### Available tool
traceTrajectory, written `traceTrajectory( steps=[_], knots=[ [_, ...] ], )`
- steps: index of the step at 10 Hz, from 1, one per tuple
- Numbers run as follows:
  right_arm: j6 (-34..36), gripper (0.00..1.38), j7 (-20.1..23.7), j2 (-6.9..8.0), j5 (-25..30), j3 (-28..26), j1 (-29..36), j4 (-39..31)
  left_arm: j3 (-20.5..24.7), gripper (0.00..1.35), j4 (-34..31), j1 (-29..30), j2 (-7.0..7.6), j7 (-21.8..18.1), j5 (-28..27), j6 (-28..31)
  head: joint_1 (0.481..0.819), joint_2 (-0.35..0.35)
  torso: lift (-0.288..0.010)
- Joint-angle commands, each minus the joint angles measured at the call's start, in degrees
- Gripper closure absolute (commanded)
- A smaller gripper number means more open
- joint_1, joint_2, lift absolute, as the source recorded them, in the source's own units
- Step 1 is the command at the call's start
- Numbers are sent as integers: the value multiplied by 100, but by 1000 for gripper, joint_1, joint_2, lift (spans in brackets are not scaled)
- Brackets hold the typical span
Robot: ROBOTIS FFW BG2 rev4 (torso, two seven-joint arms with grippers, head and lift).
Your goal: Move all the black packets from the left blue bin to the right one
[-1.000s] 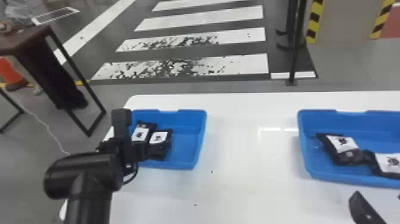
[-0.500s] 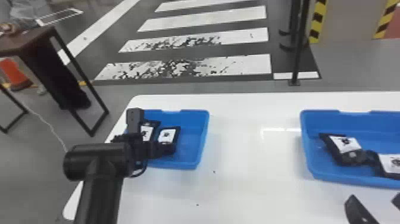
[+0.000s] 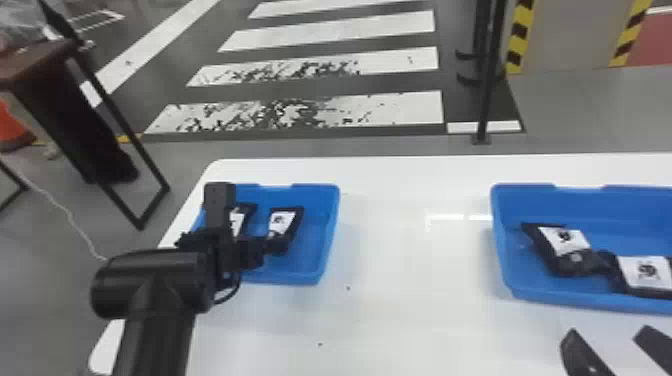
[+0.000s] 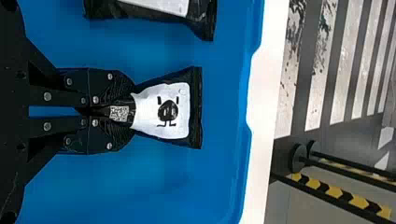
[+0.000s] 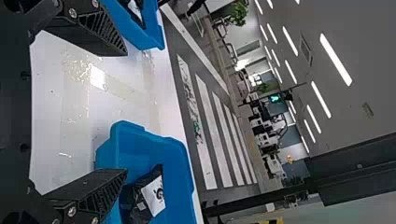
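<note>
L gripper [image 3: 270, 245] was clamped narrow on one black pkt [image 3: 283, 222] in the L bin [image 3: 311, 252] — fingers closed on its gathered end, w/ the white label and flat far end spread out past the tips. Couldn't tell if that pkt touched the bin floor. R gripper [image 3: 609, 330] had its fingers wide apart, nothing btwn them, over the table near the front of the R bin [image 3: 630, 210].

L arm [image 3: 155, 310] came up from the bottom edge of the head view to a thick crosswise joint, wrist turned toward the L bin, gripper reaching in over it. R gripper was at the head view's bottom edge, toward the right.

2nd pkt [image 3: 240, 220] lay in the L bin, left of the gripped one, partly behind the wrist. R bin held two more — one [image 3: 565, 242] at a slant on its left side, another [image 3: 645, 272] beside it, label up.

Both bins sat on a white table [image 3: 410, 290] w/ glare and a few dark specks. Beyond: crosswalk stripes [image 3: 330, 30] on dark floor, a black post [image 3: 487, 90], yellow/black striped edging [image 3: 517, 42], a brown side table [image 3: 35, 60] and orange cone [image 3: 12, 125] at left; ceiling lights [image 5: 335, 58] in the R wrist view
</note>
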Motion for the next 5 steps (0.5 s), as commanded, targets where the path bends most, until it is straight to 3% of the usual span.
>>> traceTrajectory(
  steps=[1, 5],
  knots=[
    [15, 142, 21, 0, -1, 0, -20, 0, 21, 1150, -788, 457, 2, -19, 419, -109, 695, 235, -140],
    [15, 142, 259, 0, -36, 0, -329, 126, -207, 1150, -2729, 1582, -60, -265, 1173, -474, 695, 175, -140]
  ],
)
